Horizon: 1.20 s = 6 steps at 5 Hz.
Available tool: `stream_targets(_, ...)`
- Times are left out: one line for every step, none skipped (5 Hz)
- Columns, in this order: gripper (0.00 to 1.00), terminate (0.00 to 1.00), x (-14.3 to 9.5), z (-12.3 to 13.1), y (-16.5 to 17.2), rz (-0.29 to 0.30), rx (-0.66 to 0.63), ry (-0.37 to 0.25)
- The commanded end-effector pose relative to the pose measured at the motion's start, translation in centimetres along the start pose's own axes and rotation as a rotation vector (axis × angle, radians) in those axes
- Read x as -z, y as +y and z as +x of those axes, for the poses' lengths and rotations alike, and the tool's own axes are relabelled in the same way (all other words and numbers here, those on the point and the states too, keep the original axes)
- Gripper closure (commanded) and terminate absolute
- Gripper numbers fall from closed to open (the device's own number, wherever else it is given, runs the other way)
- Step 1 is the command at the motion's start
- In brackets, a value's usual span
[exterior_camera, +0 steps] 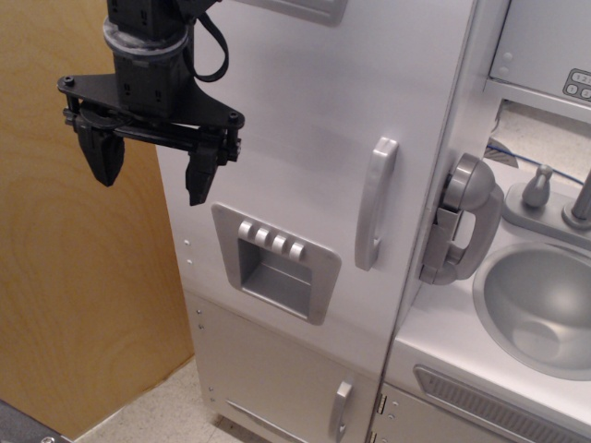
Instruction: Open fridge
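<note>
The white toy fridge (305, 120) fills the middle of the view, its large door shut. The door has a curved silver vertical handle (375, 203) at its right edge and a grey ice-dispenser panel (277, 263) with several buttons at its lower left. My black gripper (152, 171) hangs at the upper left, in front of the door's left edge and well left of the handle. Its two fingers (199, 177) point down, spread apart, with nothing between them.
A grey toy telephone handset (462, 221) hangs on the side right of the fridge. A grey sink basin (540, 309) with a faucet (582, 198) sits at the right. A small lower door with a short silver handle (341, 411) is below. A wooden panel (74, 295) stands at the left.
</note>
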<state>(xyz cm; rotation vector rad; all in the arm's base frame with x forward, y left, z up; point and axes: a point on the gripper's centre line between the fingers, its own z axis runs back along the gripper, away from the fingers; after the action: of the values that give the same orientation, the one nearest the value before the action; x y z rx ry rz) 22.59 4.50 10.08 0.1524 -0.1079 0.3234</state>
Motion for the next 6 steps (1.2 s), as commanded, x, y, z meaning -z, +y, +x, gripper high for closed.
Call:
stream_targets(0.0,0.0,0.0,0.0,0.0,0.0,0.0,0.0)
stream_targets(0.0,0.0,-0.4,0.7,-2.5,-0.006,0.035,0.026)
stream_targets(0.0,0.0,0.4,0.0,-6.3,-0.053,0.08,0.035)
stream_targets(0.0,0.0,0.2,-0.1,-9.4,-0.11,0.13,0.014)
stream_targets(0.0,0.0,0.0,0.0,-11.7,-0.112,0.19,-0.124)
stream_targets(0.0,0.0,0.2,1.7,-13.1,-0.129,0.194,-0.129)
